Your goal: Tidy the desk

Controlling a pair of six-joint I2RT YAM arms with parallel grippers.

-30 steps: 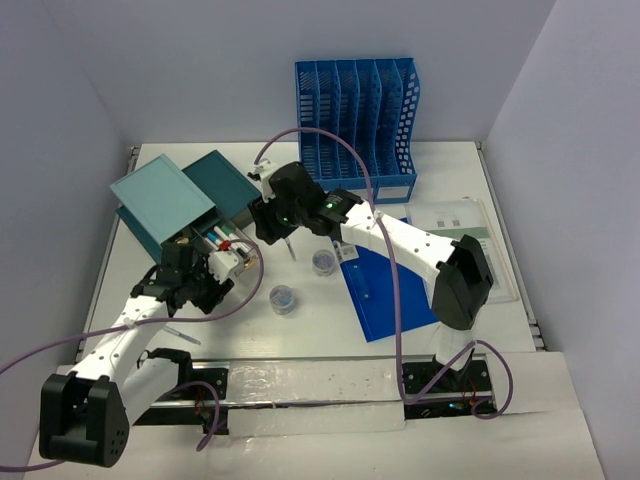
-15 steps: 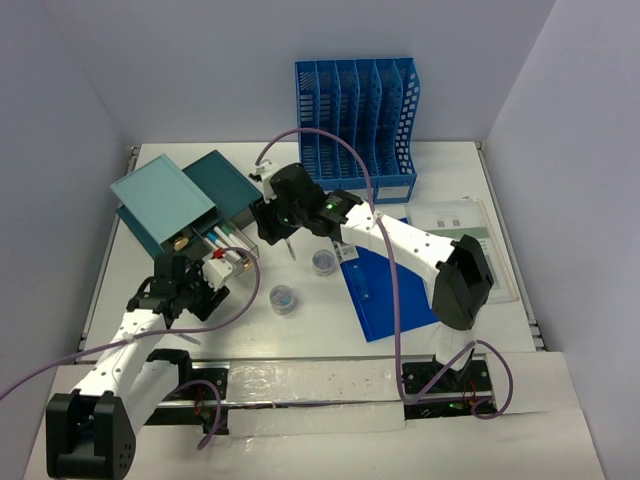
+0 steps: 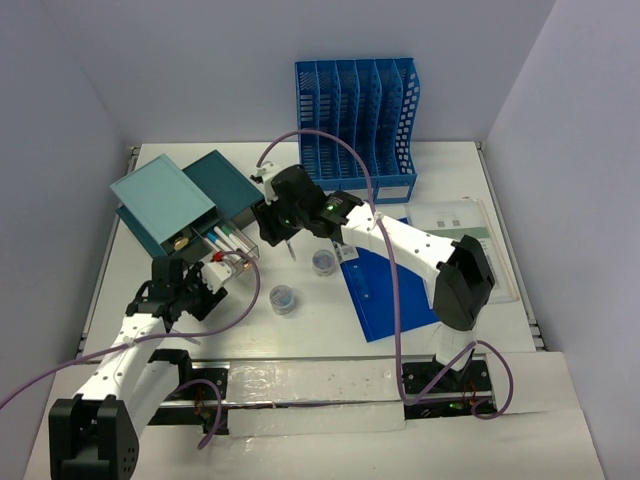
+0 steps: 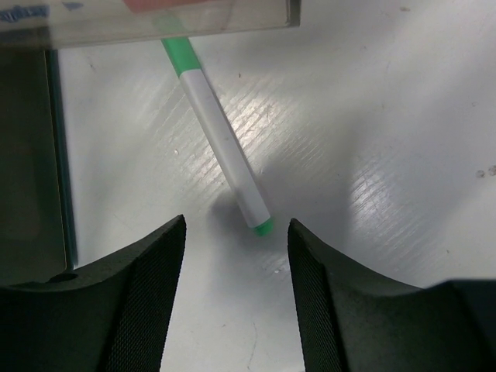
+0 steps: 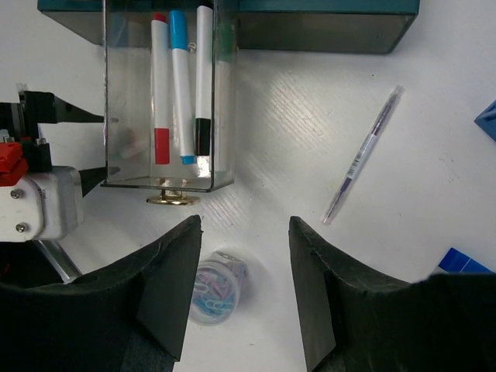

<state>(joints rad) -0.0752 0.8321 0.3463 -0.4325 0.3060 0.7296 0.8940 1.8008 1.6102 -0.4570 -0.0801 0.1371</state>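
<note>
The desk (image 3: 300, 330), a flat white top, fills the floor between the lavender walls, with both arm bases along its near edge. At back centre stands a blue file rack (image 3: 355, 115). At back left are two teal drawer boxes (image 3: 180, 200), tilted relative to the desk edges. A clear drawer (image 5: 167, 101) is pulled out of them and holds a red marker (image 5: 160, 93), a blue marker (image 5: 180, 85) and a black-banded marker (image 5: 204, 77) side by side. The left gripper (image 3: 222, 268) sits just in front of the drawer. Its fingers (image 4: 147, 310) are spread wide with nothing between them. A green-and-white marker (image 4: 225, 147) lies on the desk, its near tip close to the gap between the fingers and its far end running under the drawer's front edge. The right gripper (image 3: 270, 230) hangs over the desk beside the drawer. Its fingers (image 5: 170, 294) are also spread and empty. A slim pen (image 5: 362, 155) lies loose on the desk to the right of the drawer. Two small round tubs of paper clips (image 3: 283, 298) (image 3: 323, 262) stand near the desk's middle, apart from each other. A blue folder (image 3: 385, 290) lies flat right of centre, and a printed sheet (image 3: 465, 225) lies by the right rail.
</note>
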